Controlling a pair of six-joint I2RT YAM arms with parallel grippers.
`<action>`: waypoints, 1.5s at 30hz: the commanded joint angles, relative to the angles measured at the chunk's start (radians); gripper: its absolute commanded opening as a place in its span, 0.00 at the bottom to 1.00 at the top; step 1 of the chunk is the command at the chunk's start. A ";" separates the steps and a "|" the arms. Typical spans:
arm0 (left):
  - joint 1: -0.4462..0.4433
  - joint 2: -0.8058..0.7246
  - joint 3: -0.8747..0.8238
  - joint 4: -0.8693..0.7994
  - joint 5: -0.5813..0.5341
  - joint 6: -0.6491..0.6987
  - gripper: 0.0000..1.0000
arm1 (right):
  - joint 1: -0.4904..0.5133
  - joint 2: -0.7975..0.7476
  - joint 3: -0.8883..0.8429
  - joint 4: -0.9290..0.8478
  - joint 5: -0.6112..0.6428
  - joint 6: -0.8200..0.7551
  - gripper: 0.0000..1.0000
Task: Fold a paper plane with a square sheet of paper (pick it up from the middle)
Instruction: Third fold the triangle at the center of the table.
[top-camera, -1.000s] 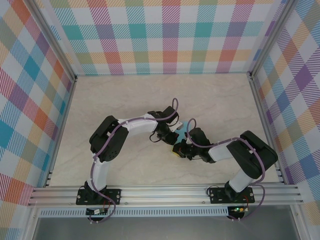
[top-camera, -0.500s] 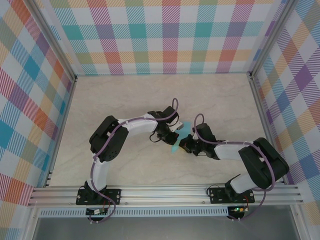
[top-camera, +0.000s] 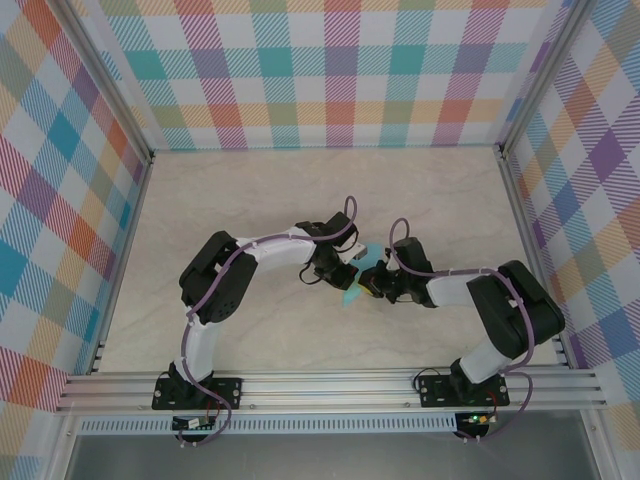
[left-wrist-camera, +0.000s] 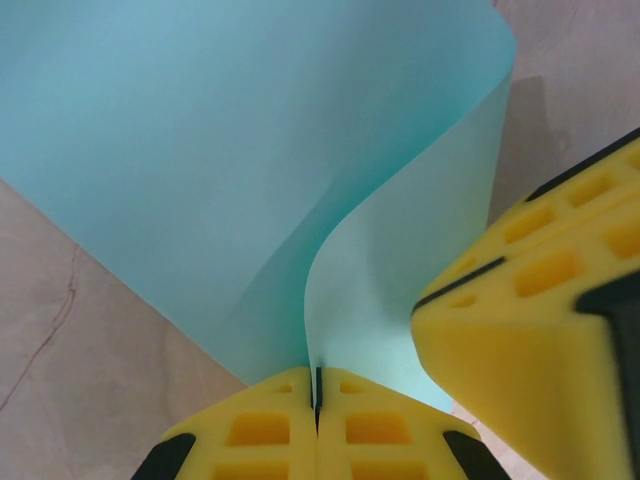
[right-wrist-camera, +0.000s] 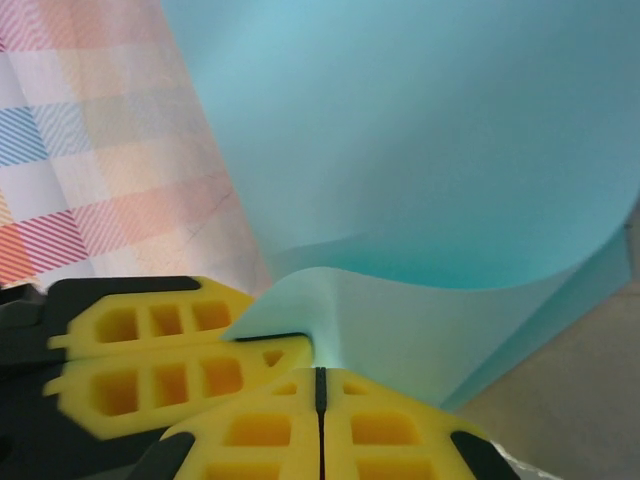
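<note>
Turquoise square sheet of paper curls upward over the middle of the desk. Wrist views show my left tool pinched tight on its edge and right tool shut against its face; overhead, slivers peek out.

Matte, smooth square sheet of paper; table marble-look, slight sheen.
</note>
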 joint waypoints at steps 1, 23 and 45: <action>0.000 0.060 -0.009 -0.033 -0.002 0.000 0.03 | -0.004 0.019 0.008 0.033 -0.032 -0.019 0.06; 0.001 0.062 -0.011 -0.040 -0.002 0.004 0.03 | -0.086 -0.028 0.052 -0.111 -0.019 -0.118 0.07; 0.000 0.067 -0.010 -0.052 -0.010 0.008 0.03 | -0.181 0.000 0.116 -0.169 -0.069 -0.174 0.07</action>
